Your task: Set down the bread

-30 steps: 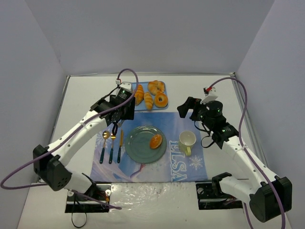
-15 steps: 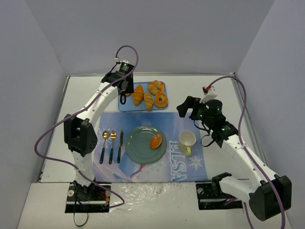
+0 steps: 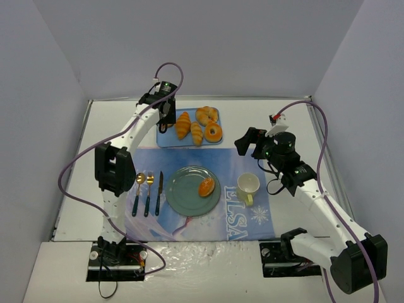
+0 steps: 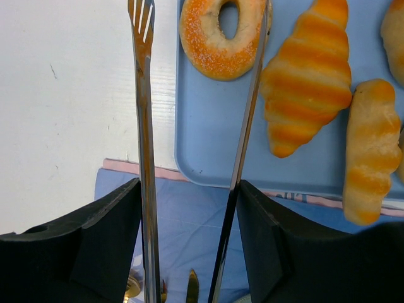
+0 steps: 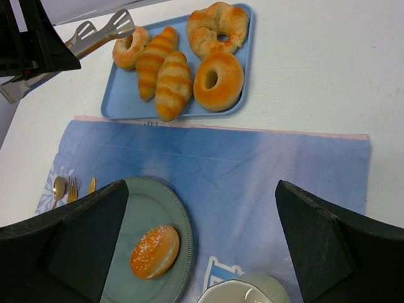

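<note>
The left gripper [image 4: 189, 186] reaches over the left end of the blue tray [image 4: 208, 126] because it works with metal tongs [image 4: 144, 126]. I judge these are used so that the soft bread is pinched by the long blades and not by the fingers. Its two black fingers [image 4: 95, 252] press on the outside of the tongs and grip them. The blades are spread. One lies over the white table just left of the tray, and the other crosses the right side of the sugared ring bread [image 4: 202, 44] at the tray's far left corner. So this ring lies mostly between the blades. Whether a blade touches the ring, I cannot tell from here. The ring seems to be the piece to pick, and it rests on the tray beside a striped croissant [image 4: 309, 76]. Near of the tray, on the printed mat, stands the green plate [image 3: 183, 192], and one sugared bun [image 5: 154, 251] already lies on it. This suggests that the plate is where the bread goes. The right gripper [image 5: 202, 186] hangs to the right of the tray, out of the way. Its fingers are wide apart and hold nothing.
</note>
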Action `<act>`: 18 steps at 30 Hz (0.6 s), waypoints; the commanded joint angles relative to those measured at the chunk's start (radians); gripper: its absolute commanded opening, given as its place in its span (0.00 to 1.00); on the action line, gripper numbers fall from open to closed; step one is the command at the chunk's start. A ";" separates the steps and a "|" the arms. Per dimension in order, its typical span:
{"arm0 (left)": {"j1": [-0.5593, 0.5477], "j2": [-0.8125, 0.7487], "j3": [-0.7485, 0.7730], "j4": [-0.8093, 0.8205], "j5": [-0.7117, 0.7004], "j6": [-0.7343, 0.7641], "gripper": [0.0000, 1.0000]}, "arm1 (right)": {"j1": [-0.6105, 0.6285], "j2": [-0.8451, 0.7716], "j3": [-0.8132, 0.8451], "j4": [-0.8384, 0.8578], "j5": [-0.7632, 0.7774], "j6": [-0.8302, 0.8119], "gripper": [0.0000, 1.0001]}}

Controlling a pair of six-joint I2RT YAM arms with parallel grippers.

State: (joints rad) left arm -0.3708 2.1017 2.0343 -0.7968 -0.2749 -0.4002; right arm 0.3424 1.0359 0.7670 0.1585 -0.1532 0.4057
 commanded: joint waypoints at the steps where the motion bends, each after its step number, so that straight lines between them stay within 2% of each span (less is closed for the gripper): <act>1: 0.018 -0.011 0.092 -0.010 0.017 0.026 0.54 | 0.009 -0.023 0.045 0.049 0.009 -0.004 1.00; 18: 0.021 0.085 0.153 -0.040 0.052 0.037 0.55 | 0.010 -0.028 0.040 0.047 0.017 -0.010 1.00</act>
State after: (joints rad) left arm -0.3576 2.2122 2.1077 -0.8336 -0.2181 -0.3789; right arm 0.3437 1.0355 0.7670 0.1521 -0.1529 0.4057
